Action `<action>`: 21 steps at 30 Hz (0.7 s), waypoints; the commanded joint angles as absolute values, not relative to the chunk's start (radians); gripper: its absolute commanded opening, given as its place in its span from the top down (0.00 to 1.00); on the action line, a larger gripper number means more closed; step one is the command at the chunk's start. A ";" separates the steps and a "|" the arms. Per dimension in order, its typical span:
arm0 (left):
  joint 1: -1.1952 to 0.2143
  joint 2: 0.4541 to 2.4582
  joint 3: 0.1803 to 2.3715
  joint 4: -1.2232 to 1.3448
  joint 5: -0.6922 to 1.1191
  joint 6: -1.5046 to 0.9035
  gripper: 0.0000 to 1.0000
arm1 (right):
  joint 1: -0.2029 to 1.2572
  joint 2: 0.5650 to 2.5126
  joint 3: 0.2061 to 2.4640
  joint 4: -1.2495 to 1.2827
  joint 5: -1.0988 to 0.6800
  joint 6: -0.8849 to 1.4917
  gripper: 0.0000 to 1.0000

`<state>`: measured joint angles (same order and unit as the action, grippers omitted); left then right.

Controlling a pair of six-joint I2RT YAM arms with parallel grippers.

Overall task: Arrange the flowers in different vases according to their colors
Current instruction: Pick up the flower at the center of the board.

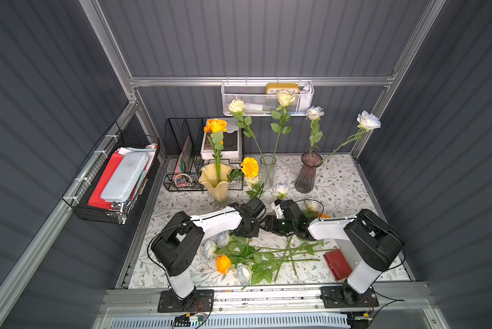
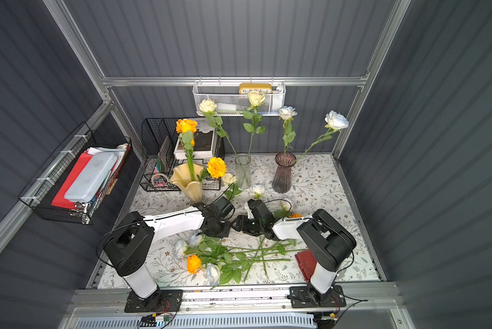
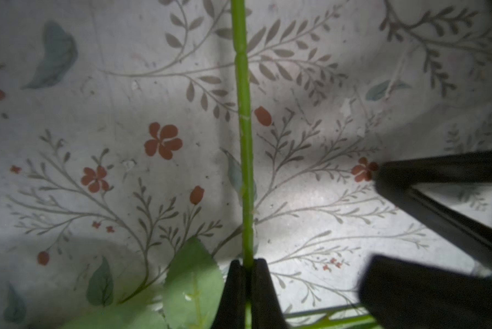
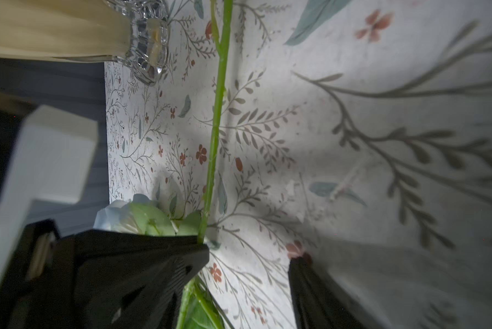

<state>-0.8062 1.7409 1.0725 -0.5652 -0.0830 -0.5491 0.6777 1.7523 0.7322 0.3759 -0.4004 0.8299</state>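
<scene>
Left wrist view is showing the left gripper [image 3: 246, 270] gripping a stem [image 3: 243, 142] over the tablecloth [image 3: 97, 114], jaws pressed together on it. In the right wrist view the right gripper [image 4: 247, 256] is standing open, a stem passing beside one jaw. In a top view loose flowers [image 1: 256, 256] are lying near, between the arms. Far back are standing the yellow vase [image 1: 216, 190] left, the clear vase [image 1: 267, 171] middle and the purple vase [image 1: 306, 176] right.

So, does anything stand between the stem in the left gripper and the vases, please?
A cream rose and a white rose sit just in front of the clear glass vase; toward the yellow vase nothing visible intervenes.
</scene>
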 commanded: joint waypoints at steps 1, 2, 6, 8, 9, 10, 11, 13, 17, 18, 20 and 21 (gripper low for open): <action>-0.806 1.689 1.080 -0.591 -0.081 -0.529 1.00 | 0.689 1.806 0.790 0.473 -0.423 0.878 0.38; -0.806 1.679 1.079 -0.587 -0.074 -0.525 1.00 | 0.693 1.822 0.794 0.498 -0.427 0.887 0.38; -0.806 1.664 1.068 -0.575 -0.053 -0.514 1.00 | 0.696 1.861 0.808 0.544 -0.433 0.904 0.38; -0.805 1.663 1.059 -0.570 -0.045 -0.509 1.00 | 0.697 1.879 0.822 0.553 -0.438 0.904 0.38; -0.806 1.661 1.057 -0.565 -0.038 -0.506 1.00 | 0.697 1.888 0.830 0.552 -0.436 0.903 0.38; -0.806 1.658 1.054 -0.563 -0.033 -0.504 1.00 | 0.697 1.897 0.838 0.549 -0.432 0.901 0.38; -0.806 1.655 1.051 -0.560 -0.026 -0.504 1.00 | 0.697 1.906 0.847 0.543 -0.423 0.895 0.39; -0.805 1.643 1.050 -0.557 -0.017 -0.504 1.00 | 0.698 1.917 0.863 0.541 -0.406 0.886 0.41; -0.806 1.640 1.043 -0.551 -0.006 -0.500 1.00 | 0.696 1.933 0.923 0.501 -0.413 0.861 0.76; -0.805 1.640 1.043 -0.551 -0.008 -0.499 1.00 | 0.697 1.929 0.932 0.486 -0.410 0.853 0.84; -0.806 1.635 1.040 -0.548 -0.015 -0.500 1.00 | 0.697 1.908 0.926 0.467 -0.395 0.840 0.92; -0.805 1.626 1.039 -0.544 -0.021 -0.505 1.00 | 0.697 1.890 0.915 0.460 -0.384 0.834 0.95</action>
